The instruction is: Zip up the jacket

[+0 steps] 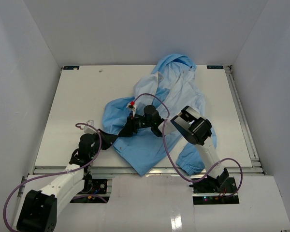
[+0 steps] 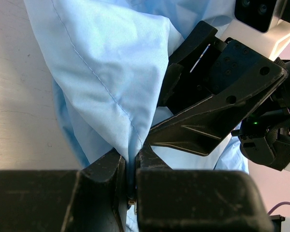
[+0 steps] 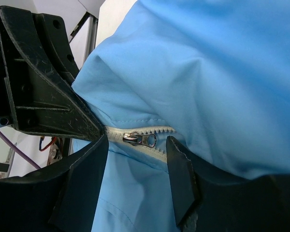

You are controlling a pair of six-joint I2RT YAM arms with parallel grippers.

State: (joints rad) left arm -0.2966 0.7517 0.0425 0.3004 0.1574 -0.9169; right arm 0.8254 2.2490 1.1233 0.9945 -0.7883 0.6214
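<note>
Your left arm (image 1: 63, 186) and right arm (image 1: 209, 153) have white links and black joints. Purple cables (image 1: 163, 143) loop along each. Your left tool (image 2: 131, 181) and right tool (image 3: 135, 147) have scuffed matte-black fingers. A green light (image 2: 255, 122) glows on the right wrist.
</note>
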